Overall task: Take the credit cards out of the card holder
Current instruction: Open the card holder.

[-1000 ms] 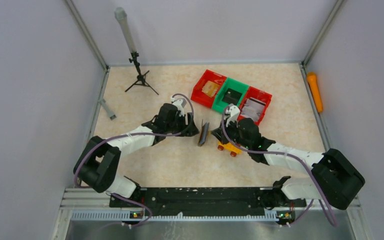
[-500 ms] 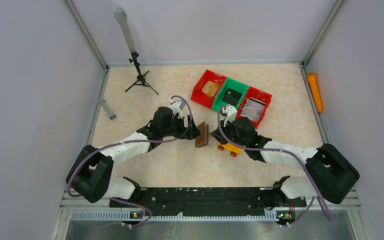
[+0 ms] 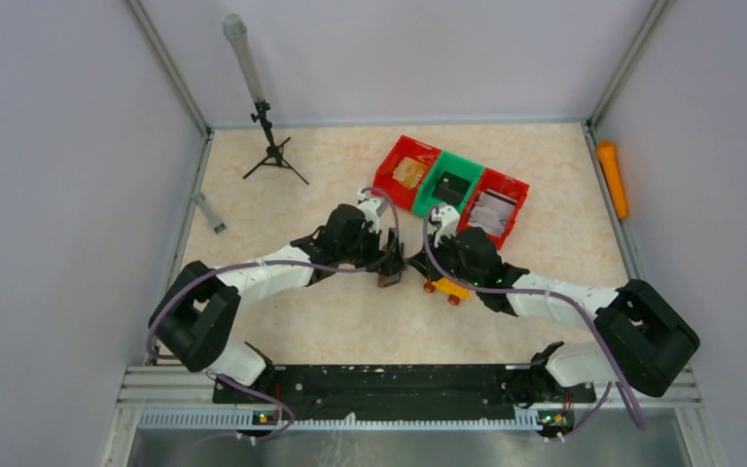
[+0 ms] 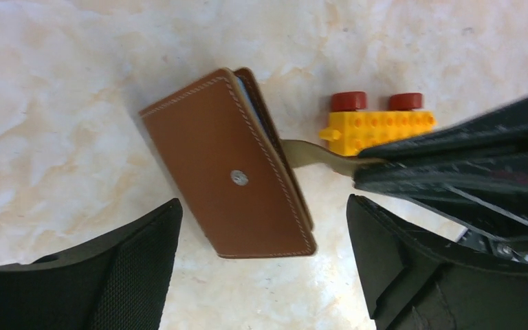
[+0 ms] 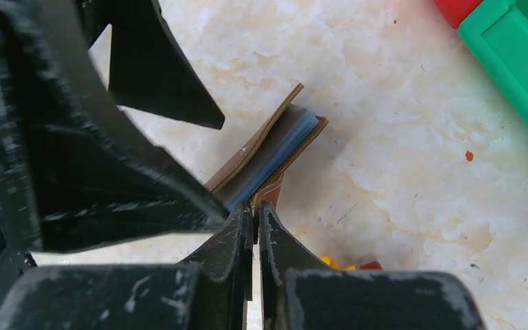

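Since a second ago the left arm has swung toward the middle, its fingers have spread, and the wallet, then standing on edge, now shows its broad brown face upward.

The marbled table (image 3: 350, 321) carries everything. At its back stands a row of three trays (image 3: 452, 185), red, green and red, and a small tripod (image 3: 272, 151) stands at the back left. Both arms reach in and meet near the centre, in front of the trays.

The left gripper (image 3: 389, 265) hangs right over the wallet (image 3: 389, 279). From its own camera its fingers (image 4: 144, 268) stand wide, one on each side of the wallet (image 4: 230, 165), neither touching it.

The right gripper (image 3: 418, 261) comes in from the other side. Its fingers (image 5: 237, 237) are pinched together on the wallet's thin tan strap (image 4: 316, 155), which runs from the wallet's edge into them.

Just beside the wallet sits a yellow toy car (image 4: 378, 124) with red wheels, partly under the right gripper.

Between the wallet's two brown covers shows a stack of greyish-blue layers (image 5: 282, 141); whether these are pockets or cards cannot be told. A small metal stud (image 4: 239, 177) sits on the outer face.
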